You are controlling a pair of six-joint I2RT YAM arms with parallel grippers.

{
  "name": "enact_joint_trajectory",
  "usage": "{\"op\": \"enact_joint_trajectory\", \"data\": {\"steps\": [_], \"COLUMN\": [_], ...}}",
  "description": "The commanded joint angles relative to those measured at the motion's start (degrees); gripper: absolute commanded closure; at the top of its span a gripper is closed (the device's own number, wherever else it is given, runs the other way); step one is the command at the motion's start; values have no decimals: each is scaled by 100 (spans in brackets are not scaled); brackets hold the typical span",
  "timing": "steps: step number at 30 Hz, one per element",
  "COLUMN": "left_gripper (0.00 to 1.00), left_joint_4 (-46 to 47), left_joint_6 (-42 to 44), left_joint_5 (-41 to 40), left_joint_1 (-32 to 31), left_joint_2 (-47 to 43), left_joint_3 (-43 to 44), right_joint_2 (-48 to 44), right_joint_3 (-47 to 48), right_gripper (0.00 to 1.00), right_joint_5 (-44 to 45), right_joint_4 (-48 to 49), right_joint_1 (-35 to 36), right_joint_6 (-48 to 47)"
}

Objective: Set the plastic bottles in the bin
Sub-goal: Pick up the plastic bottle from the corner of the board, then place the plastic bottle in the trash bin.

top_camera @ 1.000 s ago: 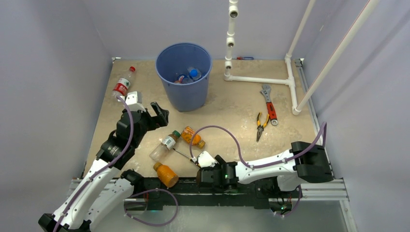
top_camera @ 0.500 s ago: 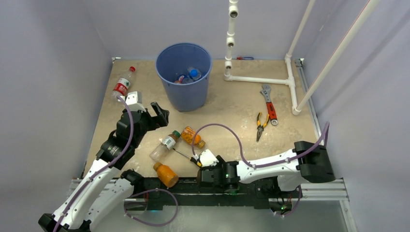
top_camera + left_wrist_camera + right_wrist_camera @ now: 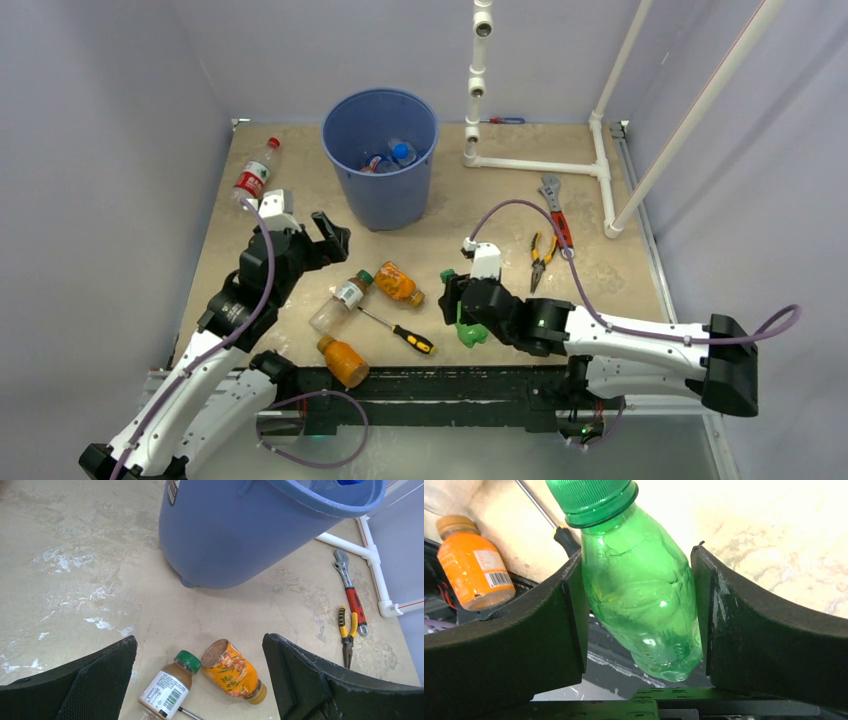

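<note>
Moved since the earlier frame: the right arm, swung from the near rail out over mid-table; the left arm unchanged.
- right pincer (image 3: 639,610): clamped on the green bottle (image 3: 639,595), pads against both flanks, cap end free. A mid-body hold, probably so it won't slip in carriage.
- left pincer (image 3: 199,645): spread wide, empty, poised over two lying bottles, likely next picks: green-capped bottle (image 3: 167,687) and orange-labelled bottle (image 3: 231,670), just beside each other.
- screwdriver (image 3: 398,332): near them, not for binning.
- orange bottle (image 3: 345,362): near edge of table (image 3: 480,215).
- red-labelled bottle (image 3: 253,178): far left.
- bin (image 3: 385,205): upright, far side, bottles already inside.
- pliers (image 3: 540,258), wrench (image 3: 556,215): right, close together.
</note>
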Motion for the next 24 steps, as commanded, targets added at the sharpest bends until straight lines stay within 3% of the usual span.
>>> {"op": "enact_joint_trajectory", "data": {"steps": [1,6,9,13,20,24], "left_gripper": [3,4,5,7,9,10], "left_joint_4": [351,736,1033,1708,3608,3998], "left_joint_6": [167,293,387,442,-275,-315], "left_joint_5": [317,910,1430,2796,5362,5505], "left_joint_1": [0,0,0,-5,-73,-453], "left_joint_2": [-99,-235,-337,-175,796,1087], "left_joint_3": [-82,-239,-359,-541,-740,-564], "right_joint_2": [-305,-157,-647,-1702,-2609,-2472], "right_joint_3": [-381,-800,-1466,-2474,-3177,-3320], "right_gripper": [55,55,55,54,60,64], "right_joint_5": [-178,-235,-238,-754,-1684,-1983], "right_joint_4": [1077,1510,2570,4170,5549,6120], "right_joint_1": [-200,-484,-487,-482,-476,-470], "right_joint_6": [-124,-20,-165,-863,-1614,-1765]}}
